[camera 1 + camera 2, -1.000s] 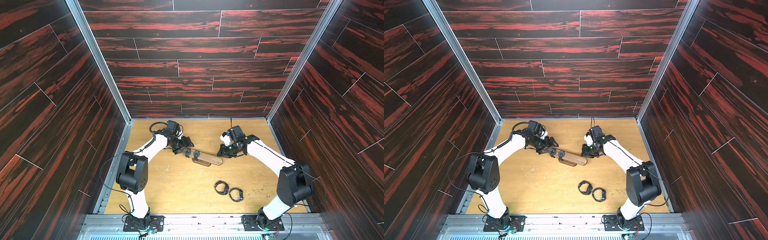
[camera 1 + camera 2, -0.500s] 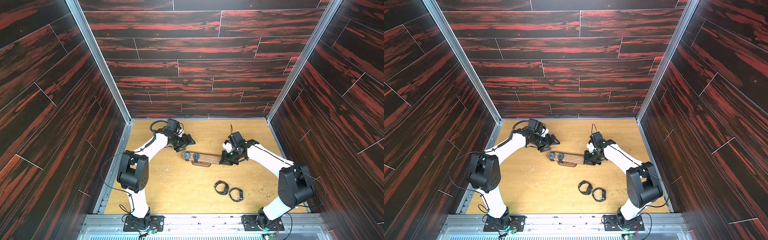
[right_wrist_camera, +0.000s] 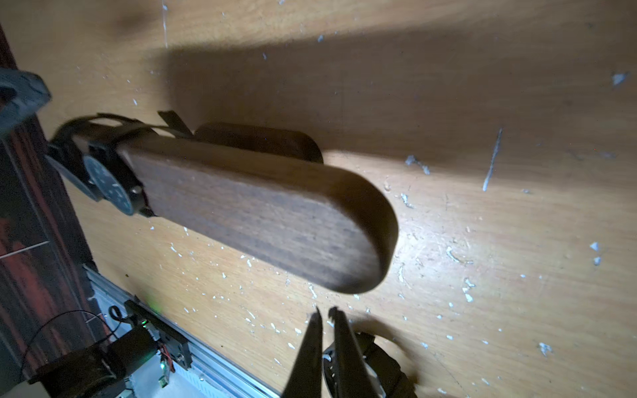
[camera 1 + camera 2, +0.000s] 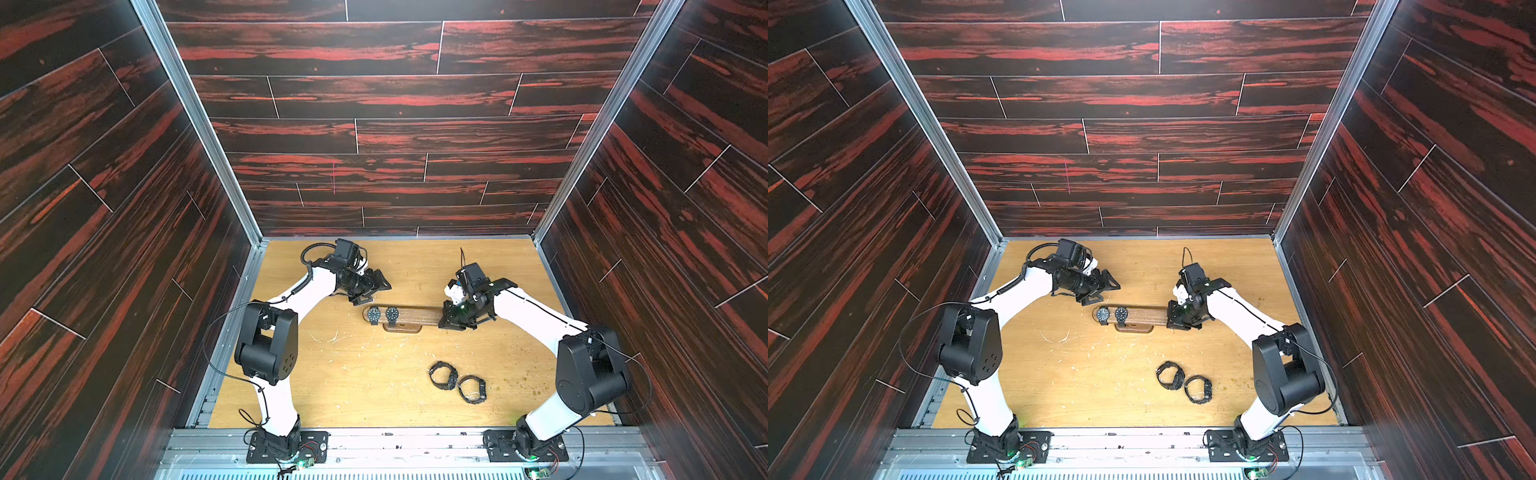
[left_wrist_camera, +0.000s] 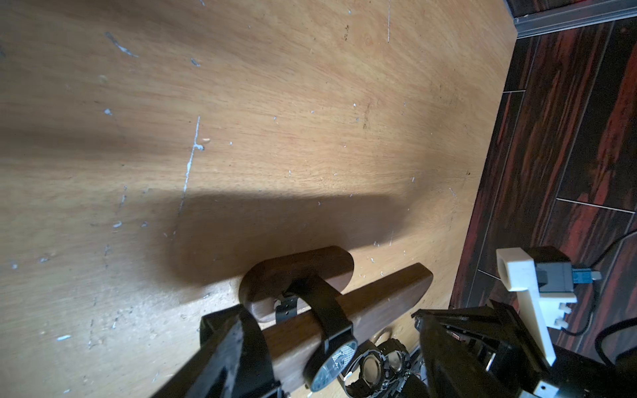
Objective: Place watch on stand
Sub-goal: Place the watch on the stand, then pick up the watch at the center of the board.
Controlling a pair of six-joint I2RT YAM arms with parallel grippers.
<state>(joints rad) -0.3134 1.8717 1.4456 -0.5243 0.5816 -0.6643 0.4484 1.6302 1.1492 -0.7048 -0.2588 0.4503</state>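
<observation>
The stand (image 4: 415,314) (image 4: 1144,316), a dark-brown bar on a small base, lies level across the table's middle in both top views. Two dark-faced watches (image 4: 374,314) (image 4: 392,313) are strapped round its left end. My left gripper (image 4: 376,291) (image 5: 320,315) hangs open just behind that end, apart from the bar. In the left wrist view one mounted watch (image 5: 331,358) shows between the spread fingers. My right gripper (image 4: 445,322) (image 3: 324,313) is shut on nothing by the bar's right end (image 3: 362,241). Two loose watches (image 4: 444,375) (image 4: 471,388) lie on the table at front right.
Dark red-streaked wooden walls (image 4: 374,124) close in the light wooden table (image 4: 353,374) on three sides. A metal rail (image 4: 395,440) runs along the front edge, carrying both arm bases. In the right wrist view a loose watch (image 3: 379,361) lies behind the fingers.
The stand swung from slanted to level across the table. My right gripper came down to its right end. My left gripper stayed near the left end.
</observation>
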